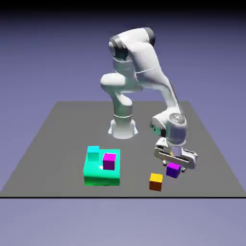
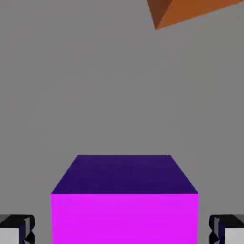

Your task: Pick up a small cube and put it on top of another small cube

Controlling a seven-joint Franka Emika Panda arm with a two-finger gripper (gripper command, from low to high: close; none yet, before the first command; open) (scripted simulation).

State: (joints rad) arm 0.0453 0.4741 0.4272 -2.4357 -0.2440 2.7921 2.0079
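Pincer (image 1: 173,166) is hanging low over the grey table (image 1: 57,139), its fingertips (image 2: 17,229) flanking a small magenta cube (image 1: 173,170) with narrow gaps showing on both sides; whether it is clenching that cube, I cannot tell. Just beside it, toward the exterior view's left, an orange cube (image 1: 155,181) is sitting. Well apart, a large green block (image 1: 98,174) is carrying a cyan cube (image 1: 93,152) and a second magenta cube (image 1: 109,161).

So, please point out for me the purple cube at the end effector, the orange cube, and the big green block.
purple cube (image 2: 125,217): hand view, on its bright front face.
orange cube (image 1: 155,182): exterior view, on its front face.
big green block (image 1: 98,178): exterior view, on its front wall.
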